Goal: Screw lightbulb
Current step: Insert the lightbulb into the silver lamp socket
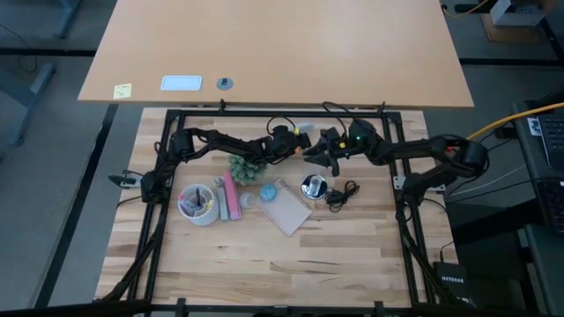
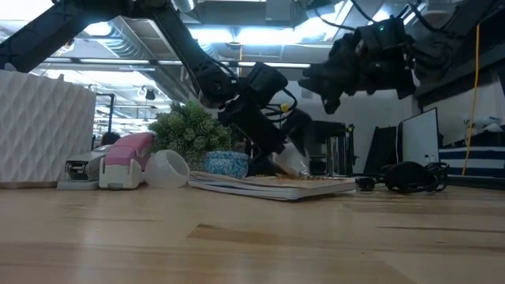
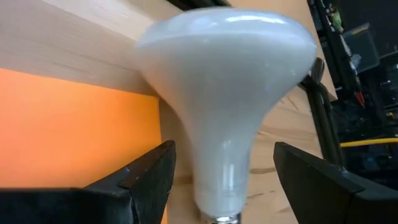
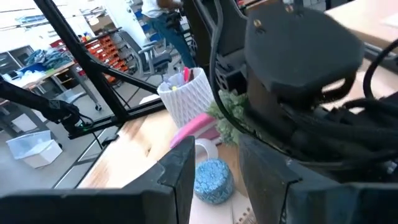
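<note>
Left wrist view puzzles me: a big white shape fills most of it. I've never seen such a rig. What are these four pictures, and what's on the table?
This is a robot with two dark arms working at a wooden table. One picture looks straight down from above, one looks level across the table top, and one comes from a camera on each wrist. The white shape is the lightbulb, right in front of the left gripper, with its base toward that camera. I cannot tell whether it is clamped. The right gripper is open and empty, close by. On the table are a shiny socket with a black cord, a white cup of pens, a pink stapler, a small plant, a blue round tin and a flat pad.
</note>
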### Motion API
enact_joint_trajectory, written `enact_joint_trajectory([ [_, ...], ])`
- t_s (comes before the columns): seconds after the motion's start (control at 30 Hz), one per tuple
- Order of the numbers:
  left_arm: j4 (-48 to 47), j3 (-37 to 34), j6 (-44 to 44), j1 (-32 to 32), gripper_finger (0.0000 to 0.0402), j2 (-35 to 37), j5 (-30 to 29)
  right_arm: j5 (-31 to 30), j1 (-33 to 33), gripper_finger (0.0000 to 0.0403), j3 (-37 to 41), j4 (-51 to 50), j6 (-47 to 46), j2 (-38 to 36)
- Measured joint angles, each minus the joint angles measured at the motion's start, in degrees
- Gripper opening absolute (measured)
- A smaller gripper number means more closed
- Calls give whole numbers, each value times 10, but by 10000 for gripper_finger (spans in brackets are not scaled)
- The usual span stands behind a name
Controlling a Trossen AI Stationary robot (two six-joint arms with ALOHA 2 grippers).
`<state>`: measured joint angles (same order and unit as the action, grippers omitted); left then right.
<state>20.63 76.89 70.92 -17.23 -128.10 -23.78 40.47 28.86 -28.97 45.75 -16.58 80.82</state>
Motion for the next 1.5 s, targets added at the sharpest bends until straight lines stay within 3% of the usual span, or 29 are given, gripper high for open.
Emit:
enact_joint_trajectory([
  [0.17, -25, 1, -7, -1, 263, 2, -2, -29, 0, 127, 0, -21, -1, -5],
  [0.4, 22, -1, -62, 10, 263, -1, -1, -152, 10, 127, 0, -88, -1, -21],
  [0.67, 43, -1, -39, 14, 263, -1, -1, -305, 84, 127, 0, -163, 0, -56],
  [0.87, 114, 0, -29, 13, 263, 0, -2, -353, 143, 127, 0, -174, 9, -56],
  [1.13, 133, 4, 8, 23, 263, 0, -2, -354, 209, 127, 0, -174, 30, -11],
  [1.3, 116, 51, -69, 27, 263, 1, -7, -319, 215, 127, 0, -173, 30, 48],
  [1.5, -48, 125, -143, 20, 263, 2, -20, -281, 214, 127, 0, -173, 30, 89],
])
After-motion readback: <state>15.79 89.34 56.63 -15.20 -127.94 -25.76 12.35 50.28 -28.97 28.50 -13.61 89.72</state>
